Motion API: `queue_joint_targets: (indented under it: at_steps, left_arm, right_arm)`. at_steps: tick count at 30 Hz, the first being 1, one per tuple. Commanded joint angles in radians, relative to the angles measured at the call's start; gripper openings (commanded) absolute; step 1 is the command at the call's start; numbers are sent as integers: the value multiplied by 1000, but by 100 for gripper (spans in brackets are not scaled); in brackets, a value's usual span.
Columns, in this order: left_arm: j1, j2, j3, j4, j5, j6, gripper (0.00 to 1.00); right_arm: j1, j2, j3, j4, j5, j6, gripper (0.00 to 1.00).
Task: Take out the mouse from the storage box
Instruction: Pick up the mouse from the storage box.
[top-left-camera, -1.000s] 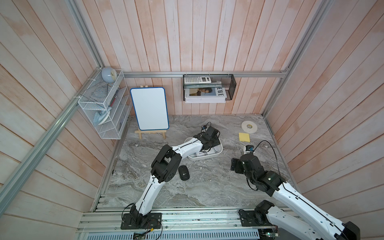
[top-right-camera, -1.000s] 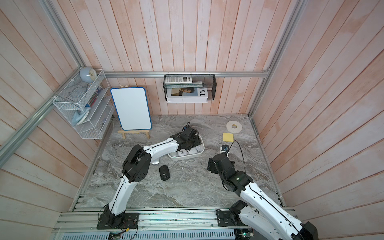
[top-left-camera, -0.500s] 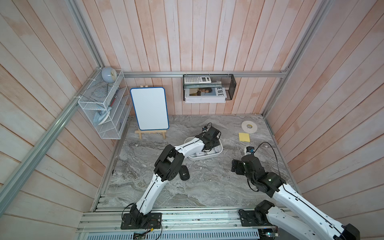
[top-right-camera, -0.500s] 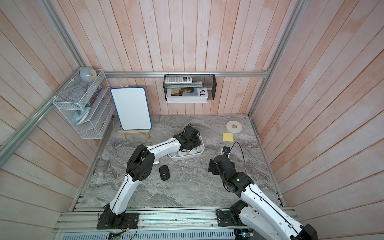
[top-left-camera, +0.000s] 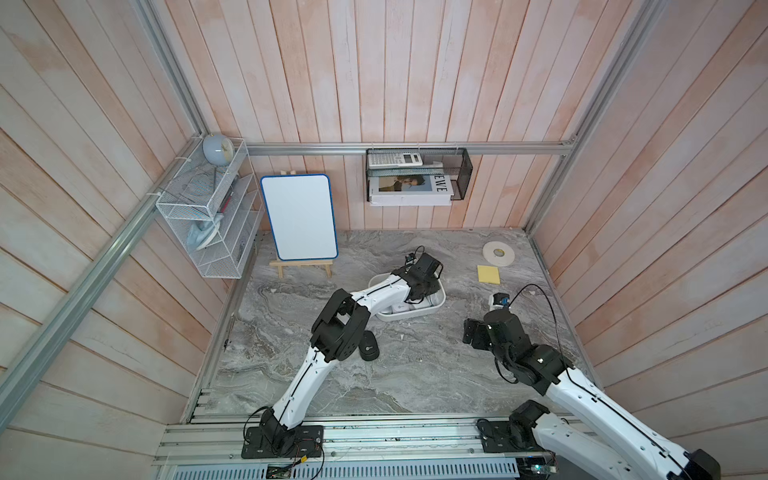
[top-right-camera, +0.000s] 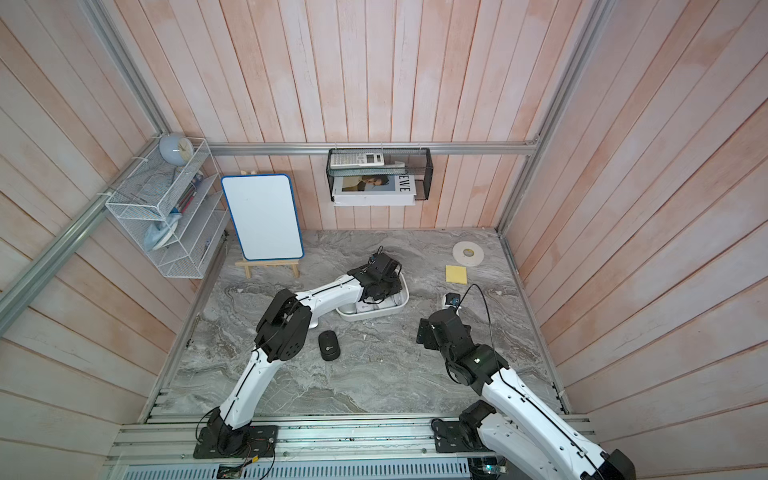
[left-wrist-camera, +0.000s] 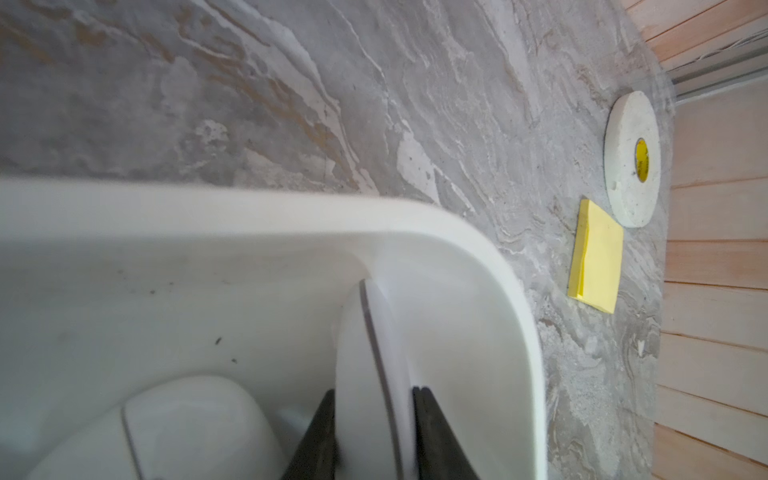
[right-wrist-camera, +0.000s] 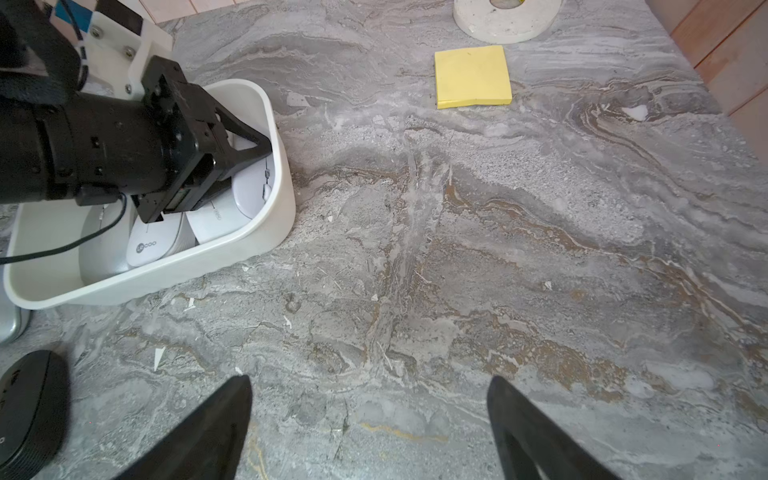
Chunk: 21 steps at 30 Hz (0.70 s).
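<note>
**A:** What have the left fingers (left-wrist-camera: 432, 440) got?

**B:** They're closed to a narrow gap on a white mouse (left-wrist-camera: 365, 374) that stands on its edge. One finger presses on each side of it.

**A:** Where is that mouse?

**B:** Inside the box (left-wrist-camera: 478, 257), at its 3 o'clock end in both top views. Its far tip is against the rounded corner wall. I cannot tell whether it is lifted off the box floor.

**A:** Anything else in there?

**B:** More white mice (right-wrist-camera: 149, 241) lie beside it. A black mouse (top-left-camera: 369, 348) sits out on the worktop (top-left-camera: 415, 374), at the box's 7 o'clock.

**A:** And the right fingers (right-wrist-camera: 208, 432)?

**B:** Spread wide and holding nothing. They hang over bare worktop at the box's 4 o'clock, well apart from it.
</note>
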Motion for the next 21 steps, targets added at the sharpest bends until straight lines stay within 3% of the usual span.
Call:
queue_joint_targets:
  at_steps: [1,10,21]
  left_arm:
    - [-4,-46,-41,-10,-18,32,20]
    - [12,-328,-288,99,-19,146,13]
    - [76,-678,-673,257,111,204,13]
  right_arm:
    - [-3,-7,17,-25,-8,6,92]
    - [-6,11,48,-27,-24,4,92]
    - [-6,68,84,-19,-71,13,92]
